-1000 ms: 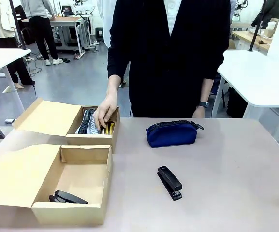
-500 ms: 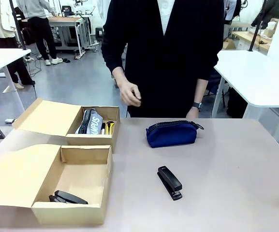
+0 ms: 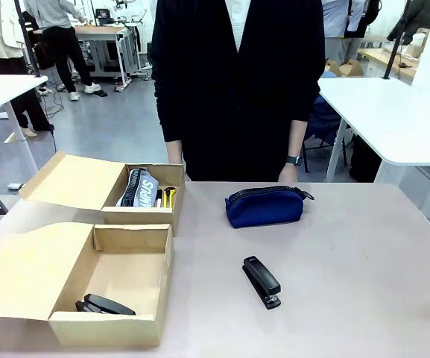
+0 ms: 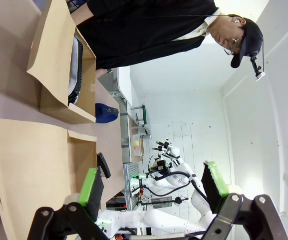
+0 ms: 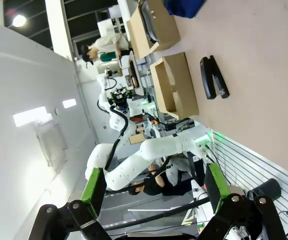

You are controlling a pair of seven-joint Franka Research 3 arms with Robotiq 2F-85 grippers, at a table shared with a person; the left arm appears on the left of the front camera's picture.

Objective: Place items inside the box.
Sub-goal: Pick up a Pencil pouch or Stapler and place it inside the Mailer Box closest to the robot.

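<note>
table top [image 3: 349, 283]: smooth, matt, pale grey-brown | near box [image 3: 110, 328] and far box [image 3: 140, 216]: plain brown cardboard, matt — raw cut edges | navy blue zip pouch [image 3: 264, 206]: soft cloth, faint sheen | grey zip pouch [image 3: 141, 188]: cloth, printed lettering | black stapler [image 3: 261, 282]: hard, smooth, semi-gloss | yellow utility knife [image 3: 169, 197]: smooth, plastic-looking casing

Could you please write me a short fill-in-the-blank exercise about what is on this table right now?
1. The near box holds one black ____.
2. The far box holds a yellow knife and a grey ____.
3. The navy pouch lies on the bare ____, not in a box.
4. The left pincer and the right pincer are both ____.
Missing words: stapler; pouch; table; open.
</note>
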